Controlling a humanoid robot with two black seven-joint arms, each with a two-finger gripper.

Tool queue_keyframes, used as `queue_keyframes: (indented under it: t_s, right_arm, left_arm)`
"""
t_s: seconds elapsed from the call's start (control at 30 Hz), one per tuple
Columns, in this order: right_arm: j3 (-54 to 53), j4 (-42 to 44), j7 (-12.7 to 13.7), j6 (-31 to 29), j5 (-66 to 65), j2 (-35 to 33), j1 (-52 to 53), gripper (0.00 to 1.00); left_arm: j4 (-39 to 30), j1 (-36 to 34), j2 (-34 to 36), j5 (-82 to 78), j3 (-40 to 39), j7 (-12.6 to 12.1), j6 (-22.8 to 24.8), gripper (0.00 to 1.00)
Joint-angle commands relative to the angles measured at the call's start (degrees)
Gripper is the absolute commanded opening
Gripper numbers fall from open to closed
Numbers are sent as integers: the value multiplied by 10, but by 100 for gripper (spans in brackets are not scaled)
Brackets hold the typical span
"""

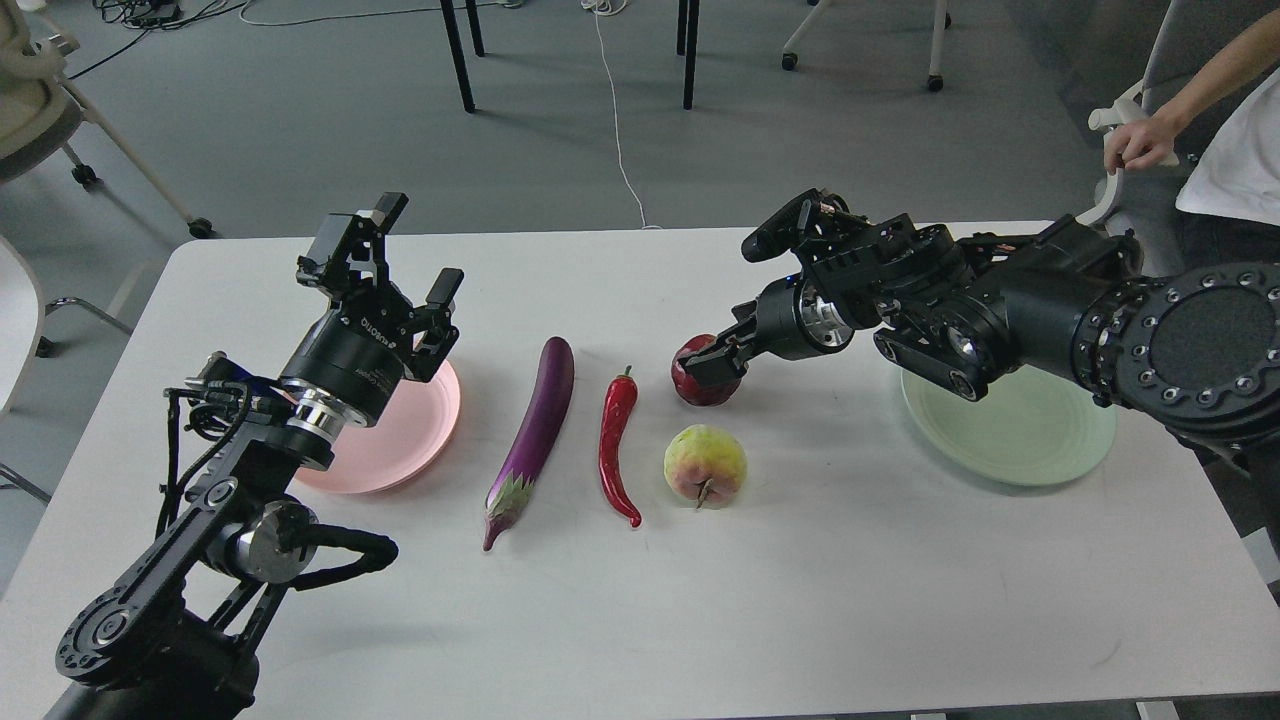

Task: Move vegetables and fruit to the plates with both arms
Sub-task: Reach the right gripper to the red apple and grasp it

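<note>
Left gripper hovers apart; right gripper touches pomegranate.

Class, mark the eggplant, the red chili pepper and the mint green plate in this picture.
eggplant [541,421], head view, middle of its purple body.
red chili pepper [615,430], head view, upper half of the pod.
mint green plate [1030,440], head view, bare inner surface.

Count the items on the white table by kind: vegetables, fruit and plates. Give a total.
Vegetables: 2 (eggplant, red chili pepper)
Fruit: 2 (pomegranate, yellow-green apple-like fruit)
Plates: 2 (pink plate, mint green plate)
Total: 6
</note>
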State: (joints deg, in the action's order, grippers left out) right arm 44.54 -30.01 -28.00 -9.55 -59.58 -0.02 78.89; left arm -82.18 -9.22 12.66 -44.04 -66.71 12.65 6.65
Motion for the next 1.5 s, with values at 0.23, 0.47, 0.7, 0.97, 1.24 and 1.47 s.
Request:
queue_keyframes:
  t_s: [0.23, 0.47, 0.7, 0.97, 1.24, 1.47]
  right_arm:
    - [-2, 13, 0, 0, 1, 0, -14, 99]
    - [-9, 13, 0, 1, 3, 0, -29, 99]
    - [-12, 14, 0, 21, 19, 0, -38, 99]
    - [-16, 17, 0, 41, 54, 0, -59, 99]
    - [-31, 18, 0, 43, 56, 0, -76, 94]
    - [-31, 18, 0, 42, 56, 0, -86, 52]
  left_arm:
    - [0, 1, -2, 1, 0, 0, 0, 98]
    - [0, 1, -2, 0, 0, 0, 0, 98]
    - [-1, 2, -2, 0, 0, 0, 0, 98]
    - [-1, 2, 0, 1, 0, 0, 0, 98]
    - [-1, 2, 1, 0, 0, 1, 0, 98]
    - [-1, 5, 0, 0, 0, 1, 0, 98]
